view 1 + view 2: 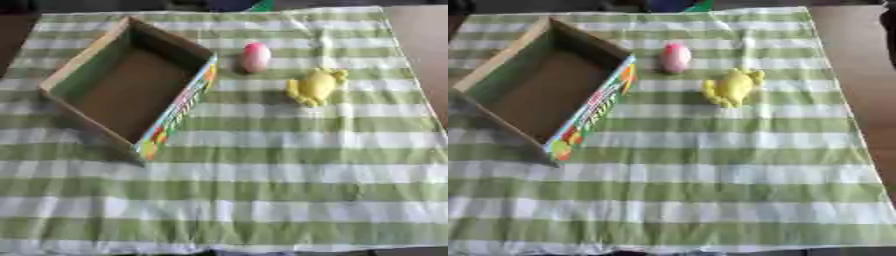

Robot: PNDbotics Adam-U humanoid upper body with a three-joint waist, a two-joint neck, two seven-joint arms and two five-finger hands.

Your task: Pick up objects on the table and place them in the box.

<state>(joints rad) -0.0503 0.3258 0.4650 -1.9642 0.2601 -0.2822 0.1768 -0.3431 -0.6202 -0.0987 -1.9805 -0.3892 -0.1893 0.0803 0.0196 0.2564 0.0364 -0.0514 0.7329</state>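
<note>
Meanwhile, open cardboard box (131,85) empty at 10 o'clock; pink egg-shaped toy (255,57), yellow toy await at 1 o'clock. No robot hand visible; best grasp egg from above.

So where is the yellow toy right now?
The yellow toy lies on the striped cloth, right of the open box, just nearer and to the right of the pink egg-shaped object.

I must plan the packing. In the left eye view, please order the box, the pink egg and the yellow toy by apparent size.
1. box, clearly largest
2. yellow toy
3. pink egg, smallest
</note>
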